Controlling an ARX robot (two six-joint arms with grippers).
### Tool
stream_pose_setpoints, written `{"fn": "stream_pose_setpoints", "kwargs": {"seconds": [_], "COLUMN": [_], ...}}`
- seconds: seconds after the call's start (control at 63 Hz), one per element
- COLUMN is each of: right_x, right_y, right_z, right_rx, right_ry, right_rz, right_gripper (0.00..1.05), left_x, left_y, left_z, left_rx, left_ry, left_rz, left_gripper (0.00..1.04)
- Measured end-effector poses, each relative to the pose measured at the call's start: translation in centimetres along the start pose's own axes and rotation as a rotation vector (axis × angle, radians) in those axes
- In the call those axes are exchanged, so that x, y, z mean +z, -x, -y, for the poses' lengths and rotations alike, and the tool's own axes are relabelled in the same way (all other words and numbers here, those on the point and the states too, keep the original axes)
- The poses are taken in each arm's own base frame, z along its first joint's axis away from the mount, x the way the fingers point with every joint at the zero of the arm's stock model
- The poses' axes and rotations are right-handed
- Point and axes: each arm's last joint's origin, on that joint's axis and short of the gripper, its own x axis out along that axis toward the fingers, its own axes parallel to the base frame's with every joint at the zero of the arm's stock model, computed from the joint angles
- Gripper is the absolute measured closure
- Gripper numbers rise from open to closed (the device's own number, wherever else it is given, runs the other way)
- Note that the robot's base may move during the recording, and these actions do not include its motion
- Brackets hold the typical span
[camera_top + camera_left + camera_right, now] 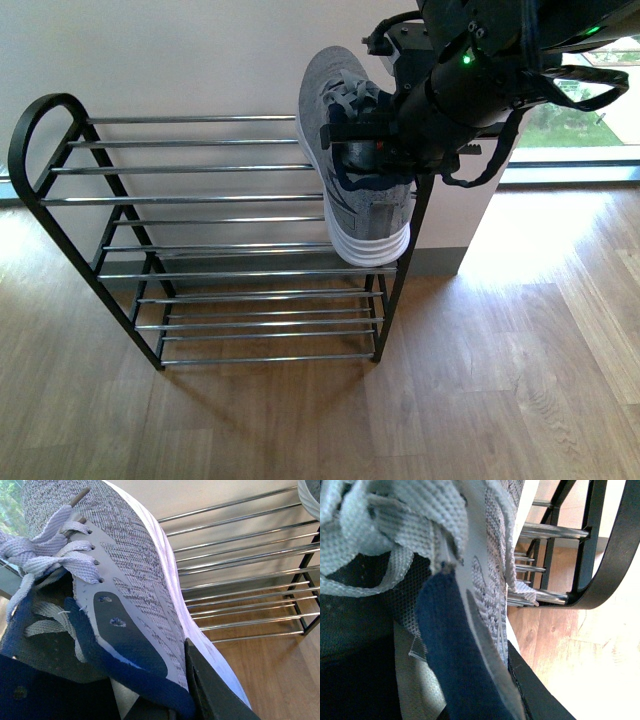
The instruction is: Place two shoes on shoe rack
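A: Front view: is the right gripper (375,150) closed?
B: Yes, clamped on a shoe (345,90), held toe-up at the rack's (200,169) right end.
A: The left gripper (150,705)?
B: Clamped on the other shoe (135,580), short of the rack. Neither is placed yet.

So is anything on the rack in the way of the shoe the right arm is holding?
Nothing visible. The right gripper holds the shoe over the right end of the shoe rack, and the chrome bars there are bare.
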Motion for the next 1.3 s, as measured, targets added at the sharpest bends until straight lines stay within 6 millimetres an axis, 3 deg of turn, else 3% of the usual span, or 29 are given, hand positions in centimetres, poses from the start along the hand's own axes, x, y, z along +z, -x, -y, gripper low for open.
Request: {"fn": "stream_pose_setpoints", "kwargs": {"seconds": [0.254,0.666,1.015,1.222,1.301], "right_x": [1.5,3.9,4.8,4.8,4.6], "right_y": [-3.0,-4.1,-3.0,1.4,3.5], "right_z": [1.6,2.4,2.6,2.6,2.7], "right_rx": [-0.108,-0.133,-0.109,-0.023,0.006], "right_ry": [-0.036,-0.066,-0.079,-0.074,-0.071], "right_rz": [-0.016,0.003,0.068,0.161,0.210], "right_gripper": [1.02,1.02,0.48,0.12,0.09], "left_x": [0.0,0.0,0.0,0.0,0.0], "left_y": [0.0,0.0,0.0,0.0,0.0], "left_z": [0.0,0.0,0.0,0.0,0.0], "left_rx": [0.000,0.000,0.000,0.000,0.000], "left_ry": [0.000,0.000,0.000,0.000,0.000], "left_rz": [0.000,0.000,0.000,0.000,0.000], "left_gripper": [1.03,1.03,1.03,1.03,1.03]}}
